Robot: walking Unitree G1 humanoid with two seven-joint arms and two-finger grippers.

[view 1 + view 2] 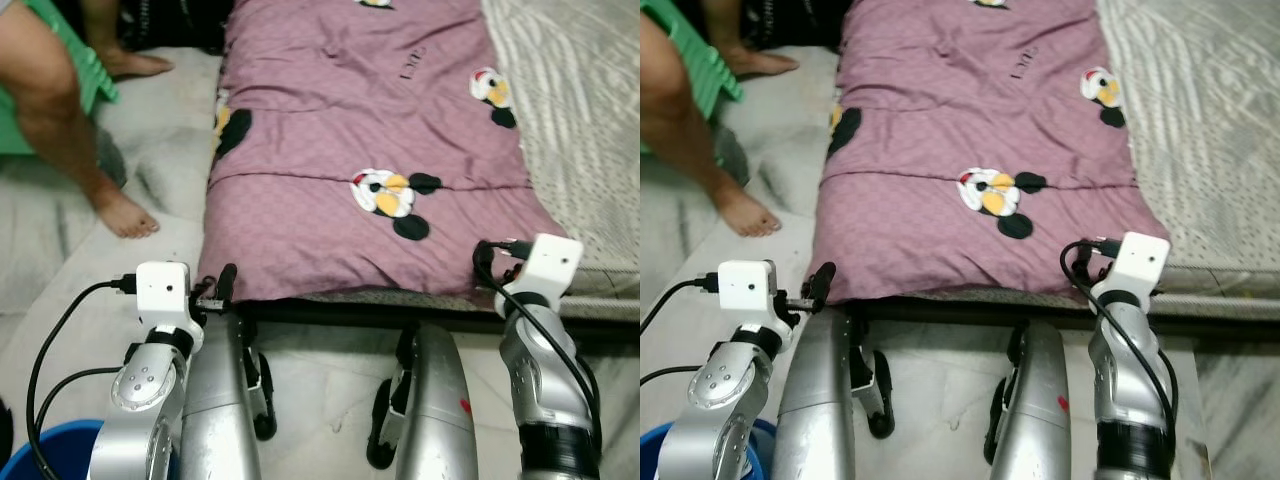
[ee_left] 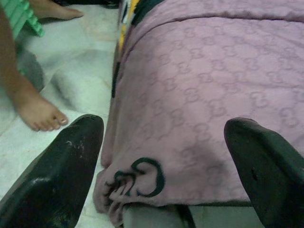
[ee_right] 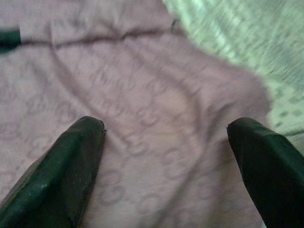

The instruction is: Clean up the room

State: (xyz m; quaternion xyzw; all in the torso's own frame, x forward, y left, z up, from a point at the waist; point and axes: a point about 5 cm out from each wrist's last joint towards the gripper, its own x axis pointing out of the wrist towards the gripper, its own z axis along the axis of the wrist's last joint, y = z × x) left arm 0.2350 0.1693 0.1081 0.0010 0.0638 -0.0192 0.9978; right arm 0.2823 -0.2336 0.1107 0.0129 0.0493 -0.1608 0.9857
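Note:
A purple blanket with cartoon mouse prints lies spread over a low mattress in front of me. My left gripper is open at the blanket's near left corner, where the cloth bunches over the mattress edge; one black finger shows by that corner. My right gripper is open just above the blanket near its near right corner, close to where the purple cloth meets the light sheet. Nothing lies between the fingers of either gripper.
A person sits at the far left on a green seat, with a bare foot on the pale floor close to the blanket's left side. A light patterned sheet covers the mattress to the right. A blue tub stands by my left arm.

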